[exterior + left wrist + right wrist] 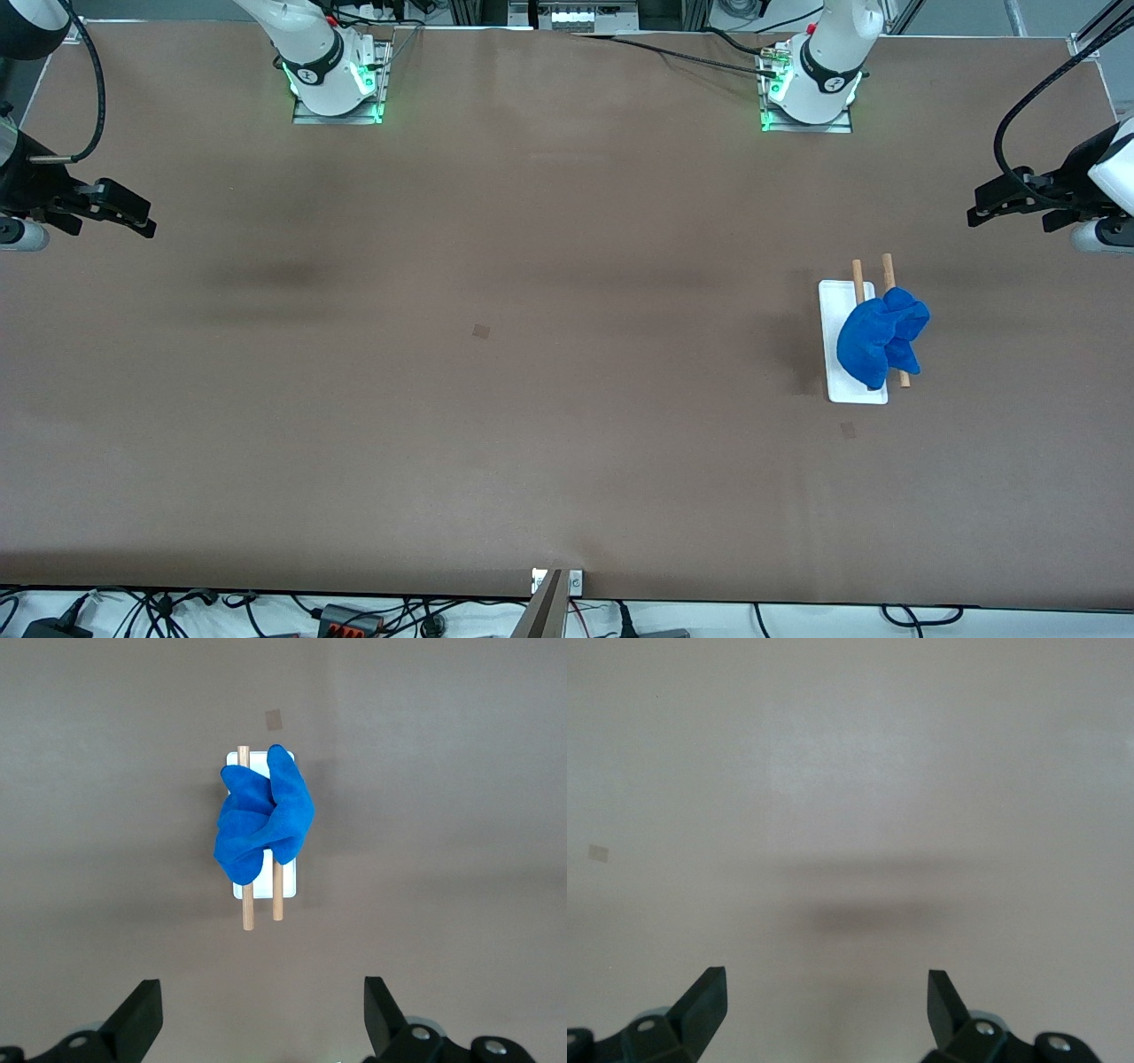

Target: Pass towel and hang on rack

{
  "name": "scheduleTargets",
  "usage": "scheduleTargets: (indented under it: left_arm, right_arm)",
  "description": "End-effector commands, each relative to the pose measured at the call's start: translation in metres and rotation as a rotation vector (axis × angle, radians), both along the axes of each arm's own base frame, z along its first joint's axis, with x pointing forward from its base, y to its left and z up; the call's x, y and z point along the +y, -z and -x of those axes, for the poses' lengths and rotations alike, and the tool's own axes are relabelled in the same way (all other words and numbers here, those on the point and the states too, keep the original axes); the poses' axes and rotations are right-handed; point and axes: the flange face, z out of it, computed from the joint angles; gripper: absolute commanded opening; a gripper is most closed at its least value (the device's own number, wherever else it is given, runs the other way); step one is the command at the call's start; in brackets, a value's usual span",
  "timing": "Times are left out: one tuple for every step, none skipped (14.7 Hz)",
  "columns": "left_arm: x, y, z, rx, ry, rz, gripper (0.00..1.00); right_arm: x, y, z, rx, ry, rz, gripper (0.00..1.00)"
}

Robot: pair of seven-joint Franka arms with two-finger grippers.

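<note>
The royal-blue towel (880, 338) lies bunched over both wooden rods of the rack (833, 312), which stands on its white base toward the left arm's end of the table. In the left wrist view the towel (263, 821) drapes over the rack (247, 909), well away from my fingers. My left gripper (1005, 202) is open and empty, raised over the table's edge at the left arm's end; it also shows in its wrist view (263, 1014). My right gripper (120, 213) is open and empty over the table's end by the right arm, seen too in its wrist view (827, 1008).
The brown table (496, 399) carries two small tape marks, one near the middle (481, 331) and one just nearer the front camera than the rack (848, 430). Cables lie along the table's edges.
</note>
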Motion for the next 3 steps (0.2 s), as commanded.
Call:
scheduleTargets:
  left_arm:
    - [-0.0004,-0.0046,0.0038,-0.018,-0.004,-0.025,1.0]
    - [-0.0004,-0.0046,0.0038,-0.018,-0.004,-0.025,1.0]
    - [-0.0004,-0.0046,0.0038,-0.018,-0.004,-0.025,1.0]
  right_arm:
    - [0.0006,-0.0052,0.0007,0.001,-0.009,0.004,1.0]
    - [0.0008,-0.0052,0.0007,0.001,-0.009,0.003,1.0]
    - [0.0006,-0.0052,0.0007,0.001,-0.009,0.004,1.0]
